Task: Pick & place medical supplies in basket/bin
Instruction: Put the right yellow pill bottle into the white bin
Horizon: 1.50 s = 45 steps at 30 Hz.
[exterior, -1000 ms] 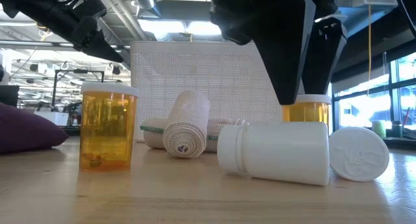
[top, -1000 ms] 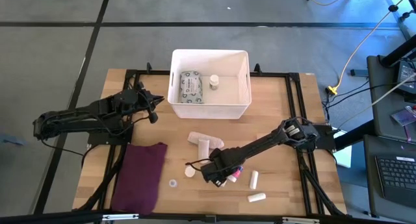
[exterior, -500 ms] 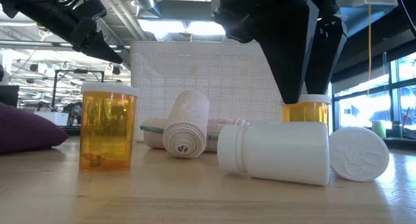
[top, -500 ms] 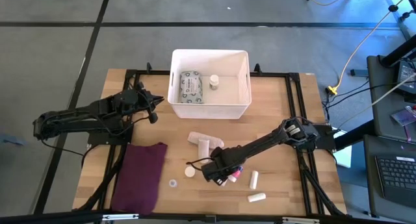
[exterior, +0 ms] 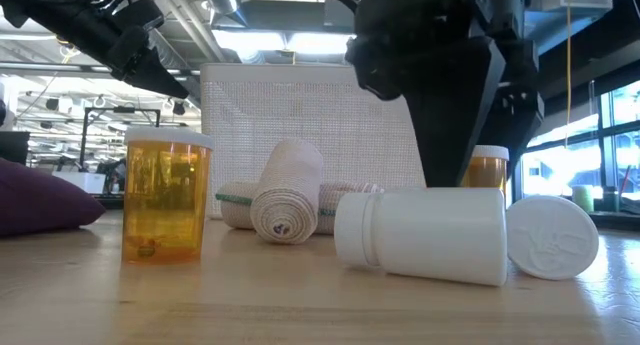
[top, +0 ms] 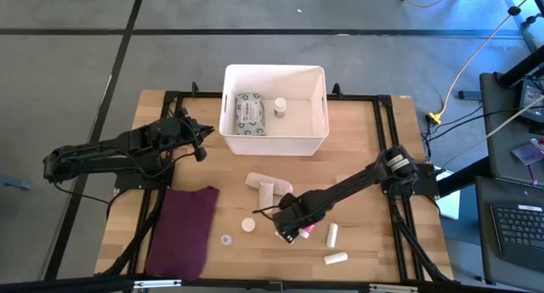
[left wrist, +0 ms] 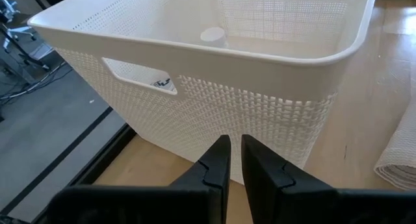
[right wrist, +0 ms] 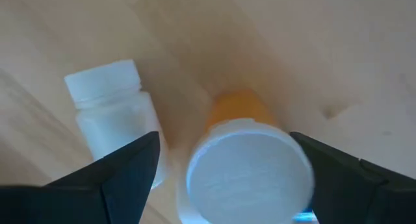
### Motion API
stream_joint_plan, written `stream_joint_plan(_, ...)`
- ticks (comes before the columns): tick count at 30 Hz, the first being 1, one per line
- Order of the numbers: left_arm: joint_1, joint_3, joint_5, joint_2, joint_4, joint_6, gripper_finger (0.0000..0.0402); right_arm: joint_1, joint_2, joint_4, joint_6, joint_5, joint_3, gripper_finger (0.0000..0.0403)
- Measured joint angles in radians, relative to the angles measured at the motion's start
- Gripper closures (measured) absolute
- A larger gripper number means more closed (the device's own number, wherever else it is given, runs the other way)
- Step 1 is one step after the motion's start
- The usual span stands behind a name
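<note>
The right claw [top: 291, 228] hangs spread wide over an upright amber bottle [right wrist: 244, 159] with a white cap, its fingers [right wrist: 123, 169] on either side and not touching it, in front of the white bin [top: 319, 140] on the tabletop [top: 374, 174]. A white bottle [right wrist: 114, 117] lies just beside the amber one. The left claw [left wrist: 234, 160] is clenched on nothing beside the bin's handle side, and inside the bin lie a grey-green packet [top: 250, 113] and a small white bottle [top: 280, 107].

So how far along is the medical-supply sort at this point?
Early. Done: a grey-green packet and a small white bottle lie in the white basket. In hand: the right gripper, jaws open, straddles an upright amber pill bottle, not yet gripped. Left: bandage rolls, another amber bottle, white bottles and a cap. The left gripper waits shut beside the basket.
</note>
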Motion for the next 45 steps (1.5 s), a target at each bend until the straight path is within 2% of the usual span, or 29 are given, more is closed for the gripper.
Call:
stream_joint_plan(16, 0.000, 0.000, 0.000, 0.000, 0.000, 0.000, 0.0370, -0.003, 0.000, -0.108, -0.007, -0.014, 0.032, 0.0067)
stream_joint_plan(28, 0.000, 0.000, 0.000, 0.000, 0.000, 0.000, 0.0370, -0.017, 0.000, -0.080, -0.054, -0.006, 0.032, 0.0164)
stream_joint_plan(34, 0.000, 0.000, 0.000, 0.000, 0.000, 0.001, 0.0370, -0.017, 0.000, -0.081, -0.053, -0.006, 0.032, 0.0196)
stream_joint_plan(45, 0.000, 0.000, 0.000, 0.000, 0.000, 0.001, 0.0370, -0.017, 0.000, -0.084, -0.054, -0.006, 0.033, 0.0183)
